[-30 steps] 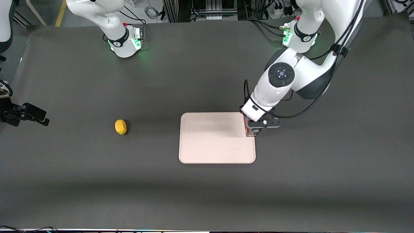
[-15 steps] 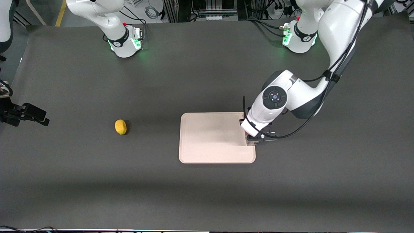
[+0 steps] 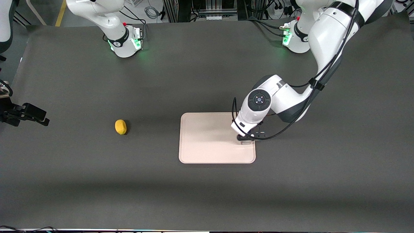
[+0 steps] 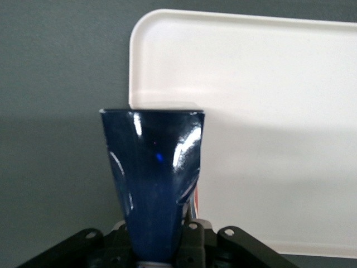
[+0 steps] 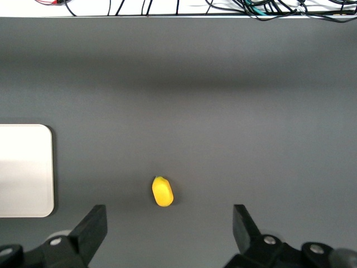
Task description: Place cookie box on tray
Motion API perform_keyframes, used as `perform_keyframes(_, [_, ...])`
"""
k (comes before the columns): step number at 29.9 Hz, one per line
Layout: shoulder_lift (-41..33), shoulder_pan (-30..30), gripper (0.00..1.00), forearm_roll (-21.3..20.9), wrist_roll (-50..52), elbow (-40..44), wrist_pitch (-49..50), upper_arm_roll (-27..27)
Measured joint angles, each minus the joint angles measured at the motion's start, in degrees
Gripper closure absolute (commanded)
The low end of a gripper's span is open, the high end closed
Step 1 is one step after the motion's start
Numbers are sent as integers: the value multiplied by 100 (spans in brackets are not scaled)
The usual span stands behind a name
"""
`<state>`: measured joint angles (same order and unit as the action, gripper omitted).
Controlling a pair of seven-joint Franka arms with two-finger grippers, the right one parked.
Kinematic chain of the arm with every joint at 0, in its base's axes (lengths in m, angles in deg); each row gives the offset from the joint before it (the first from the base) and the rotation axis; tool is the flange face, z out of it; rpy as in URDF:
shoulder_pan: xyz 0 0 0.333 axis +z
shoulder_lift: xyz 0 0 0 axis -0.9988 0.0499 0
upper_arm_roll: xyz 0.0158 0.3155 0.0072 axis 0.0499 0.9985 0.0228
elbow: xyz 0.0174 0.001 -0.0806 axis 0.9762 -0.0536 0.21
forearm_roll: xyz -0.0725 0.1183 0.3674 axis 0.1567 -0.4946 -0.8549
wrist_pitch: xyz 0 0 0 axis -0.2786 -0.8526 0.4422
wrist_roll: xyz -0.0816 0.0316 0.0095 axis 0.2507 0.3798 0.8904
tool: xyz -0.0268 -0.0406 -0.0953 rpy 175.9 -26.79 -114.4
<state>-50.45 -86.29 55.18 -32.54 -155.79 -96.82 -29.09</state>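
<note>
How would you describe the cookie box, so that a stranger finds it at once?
Find the pale tray on the dark table. Over its end toward the working arm hangs the tool, shut on the cookie box. It is a glossy dark blue carton, unlike the yellow lump lying alone.

1. Even overhead light falls on the matte dark table (image 3: 97, 181), moderately bright; a broad soft darker band crosses it nearer the front camera than the jaws
2. The jaws, over the tray (image 3: 207, 152) at its edge toward the working arm's end, pinch the cookie box (image 4: 156, 184); white glare streaks its glossy blue face just past the jaws
3. A soft shadow dims the tray beside the jaws
4. In the left wrist view the black housing at the jaws is dark and slightly blurred
</note>
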Motion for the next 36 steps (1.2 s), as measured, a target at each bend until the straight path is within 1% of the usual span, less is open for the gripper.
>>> perform_keyframes(7, [38,-22,78,-96,6,10,-307,17])
perform_keyframes(18, [328,-22,78,-389,6,99,-334,44])
perform_keyframes(20, [382,-22,76,-421,6,107,-338,46])
perform_keyframes(21, [407,-23,71,-437,6,112,-340,46])
perform_keyframes(23, [446,-24,57,-464,6,125,-344,46])
perform_keyframes(24, [458,-24,44,-472,6,134,-344,47])
perform_keyframes(25, [468,-24,26,-478,6,144,-344,47])
perform_keyframes(26, [474,-24,13,-480,6,154,-345,48])
perform_keyframes(27, [477,-25,5,-480,6,165,-346,53])
perform_keyframes(28, [477,-25,1,-481,6,178,-346,61])
perform_keyframes(29, [477,-25,0,-481,6,194,-346,71])
perform_keyframes(36, [480,-23,0,-483,5,299,-346,131])
